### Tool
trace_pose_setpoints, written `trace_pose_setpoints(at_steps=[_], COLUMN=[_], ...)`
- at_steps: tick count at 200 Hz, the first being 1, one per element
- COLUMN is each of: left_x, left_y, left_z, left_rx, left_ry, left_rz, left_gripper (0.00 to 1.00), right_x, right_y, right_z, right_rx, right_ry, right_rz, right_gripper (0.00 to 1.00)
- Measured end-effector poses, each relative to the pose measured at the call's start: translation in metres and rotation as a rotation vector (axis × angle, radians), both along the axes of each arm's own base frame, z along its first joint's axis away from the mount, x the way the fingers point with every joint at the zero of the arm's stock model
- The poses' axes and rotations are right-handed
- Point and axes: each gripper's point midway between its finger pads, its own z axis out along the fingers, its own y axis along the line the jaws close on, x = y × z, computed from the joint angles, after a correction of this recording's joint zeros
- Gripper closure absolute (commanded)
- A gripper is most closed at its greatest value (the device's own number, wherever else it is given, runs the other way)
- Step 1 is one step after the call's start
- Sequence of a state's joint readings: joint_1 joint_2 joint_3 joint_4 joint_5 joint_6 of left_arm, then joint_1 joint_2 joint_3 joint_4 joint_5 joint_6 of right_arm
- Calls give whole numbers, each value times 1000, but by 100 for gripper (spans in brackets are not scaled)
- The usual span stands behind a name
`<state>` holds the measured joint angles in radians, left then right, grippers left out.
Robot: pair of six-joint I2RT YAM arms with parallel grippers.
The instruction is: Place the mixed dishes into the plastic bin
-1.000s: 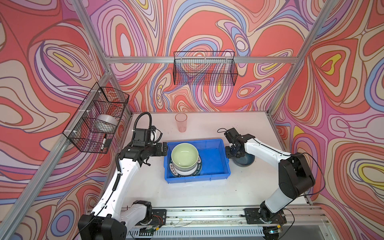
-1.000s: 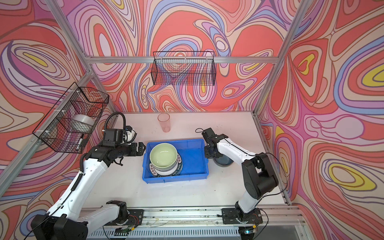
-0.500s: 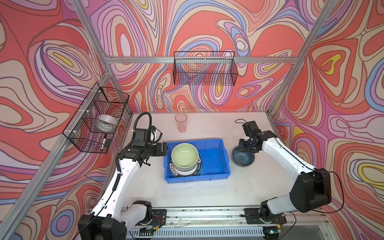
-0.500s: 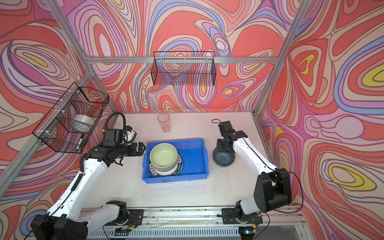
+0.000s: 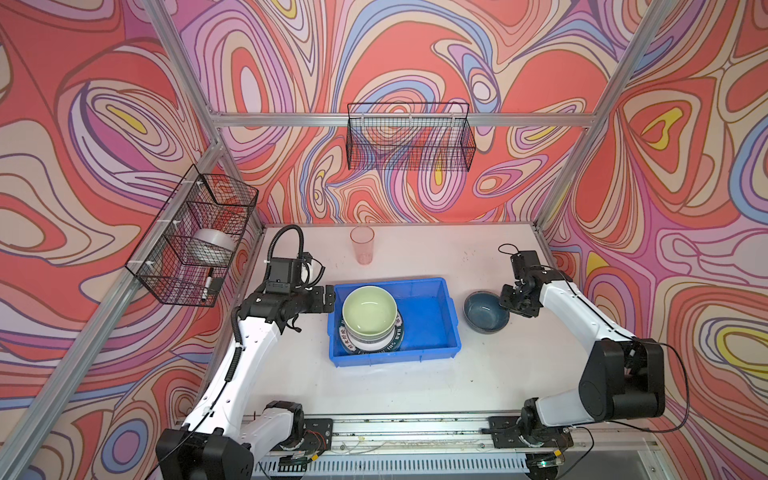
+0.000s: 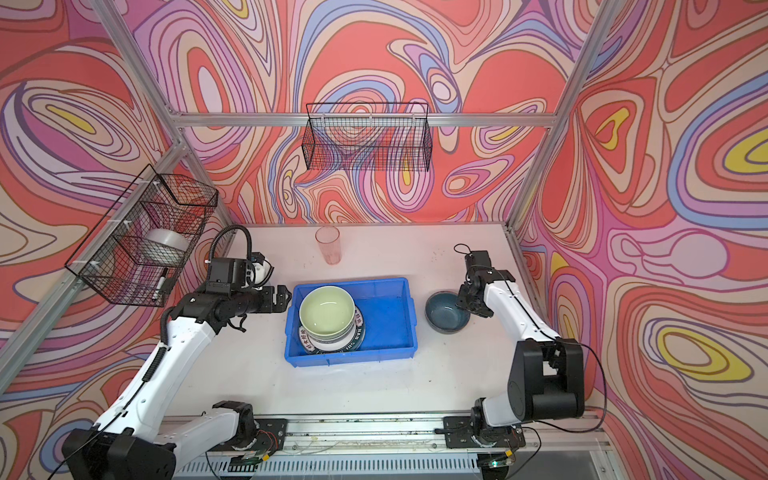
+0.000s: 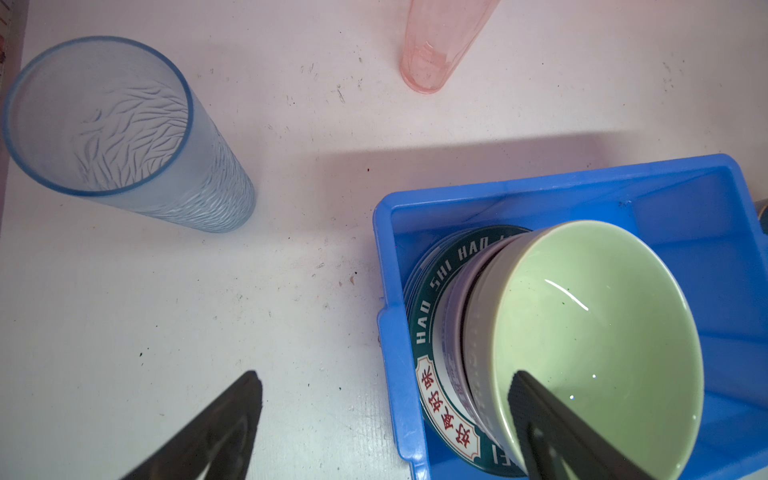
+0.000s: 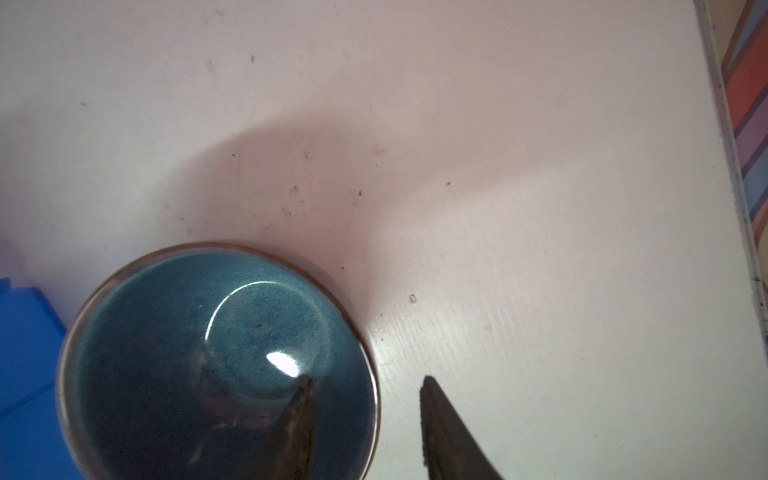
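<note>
"Right wrist view: how's the dark blue bowl (image 8: 216,361)?"

"Glossy teal, brown rim, mouth up, on the table (image 5: 415,395) just right of the blue bin (image 5: 395,361), whose long side runs crosswise. The right gripper (image 8: 365,380) straddles its rim, fingers parted, not pinching. The left gripper (image 7: 384,376) gapes, empty."

"Counts?"

"Three bowls: pale green bowl (image 5: 369,309) nested in grey bowl (image 7: 461,332) on stacked plates, the top one lettered, binned. Two upright tumblers: pink tumbler (image 5: 362,245), blue tumbler (image 7: 124,133)."

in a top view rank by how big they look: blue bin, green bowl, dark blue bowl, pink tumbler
1. blue bin
2. green bowl (sits higher, nearer the camera, so its lead over the next is unsure)
3. dark blue bowl
4. pink tumbler
</note>
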<state>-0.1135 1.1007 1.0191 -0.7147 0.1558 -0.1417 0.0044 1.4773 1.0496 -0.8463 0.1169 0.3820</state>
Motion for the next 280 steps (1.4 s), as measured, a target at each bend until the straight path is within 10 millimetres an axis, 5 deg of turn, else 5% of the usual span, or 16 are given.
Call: trace_pose_setpoints(at_steps=[88,139,239,280], left_x=[0,0,-1,-1], left_y=[0,0,0,0], left_z=[0,-1,-3,-3], left_rx=[2,3,4,4], left_ry=[0,2,7,7], left_rz=[-3,-3,-3,-3], left_gripper=[4,4,4,4], right_x=[8,4,3,11], right_y=[8,10,11,10], right_z=[-36,-44,-31,-1], right_rx=[71,90,91,79], right_ry=[31,48,19,-24], right_rz=[-26,-27,-24,-2], right_gripper=[70,85,100,100])
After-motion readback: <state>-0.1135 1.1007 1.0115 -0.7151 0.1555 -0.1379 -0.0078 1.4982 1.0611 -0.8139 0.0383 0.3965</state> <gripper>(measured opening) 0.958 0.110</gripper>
